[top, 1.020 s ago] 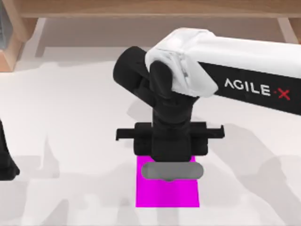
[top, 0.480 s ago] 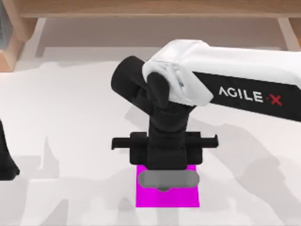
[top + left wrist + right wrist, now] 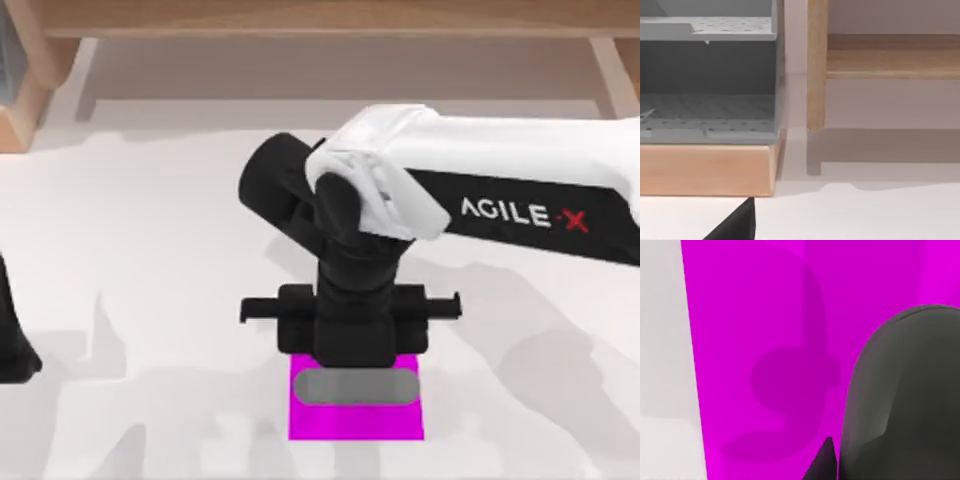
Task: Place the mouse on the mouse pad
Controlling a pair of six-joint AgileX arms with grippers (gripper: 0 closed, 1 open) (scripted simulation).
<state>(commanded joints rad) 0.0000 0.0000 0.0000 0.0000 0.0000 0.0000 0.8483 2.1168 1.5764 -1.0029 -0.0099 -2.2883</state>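
Right gripper (image 3: pixel 356 375) is sitting over the far half of the mouse pad (image 3: pixel 355 420), with the mouse (image 3: pixel 357 386) directly under it. I honestly can't tell whether the claw is pinching the mouse or not. What matters for the coming move: the mouse lies straight below the claw, long axis running left-right across the pad, and its ends are almost at the pad's left and right edges. The right arm is the one on it; the left arm (image 3: pixel 12 340) is parked at the table's left edge. The mouse (image 3: pixel 905 395) looks like a smooth, rounded grey dome against the flat, bright magenta square (image 3: pixel 760 340).
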